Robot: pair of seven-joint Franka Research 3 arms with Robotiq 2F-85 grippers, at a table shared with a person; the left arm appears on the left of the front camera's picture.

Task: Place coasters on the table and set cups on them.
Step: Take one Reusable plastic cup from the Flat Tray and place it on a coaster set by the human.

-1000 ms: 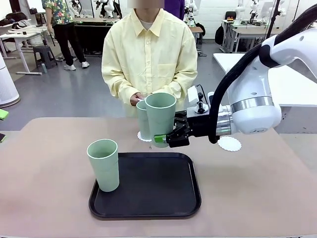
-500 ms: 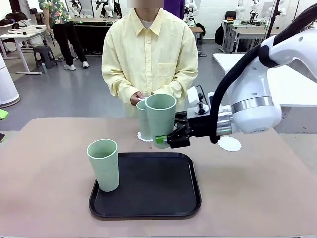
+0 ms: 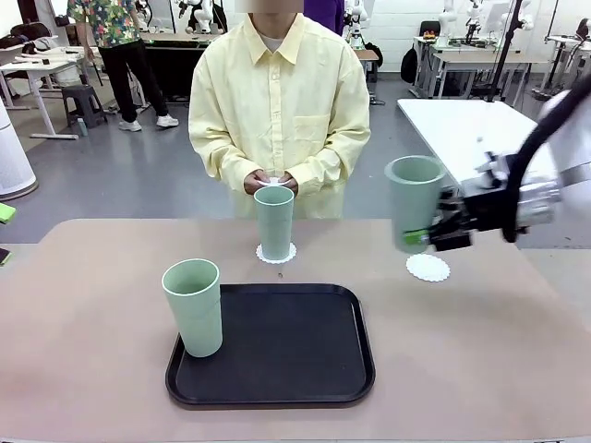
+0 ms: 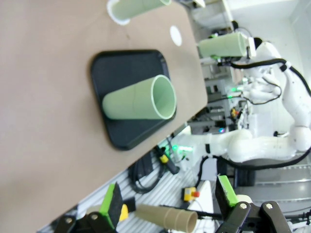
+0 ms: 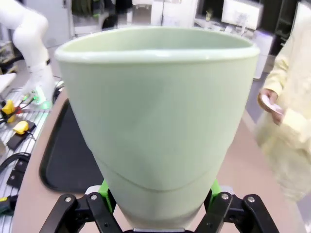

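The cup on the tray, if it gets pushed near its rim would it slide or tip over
Probably tip: the cup is tall and narrows toward its base. It looks empty, so likely light. It stands at the left edge of the tray, so it might fall onto the table.

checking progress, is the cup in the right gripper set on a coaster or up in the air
In the air, upright: the right gripper clamps the cup near its base, clear above the bare coaster.
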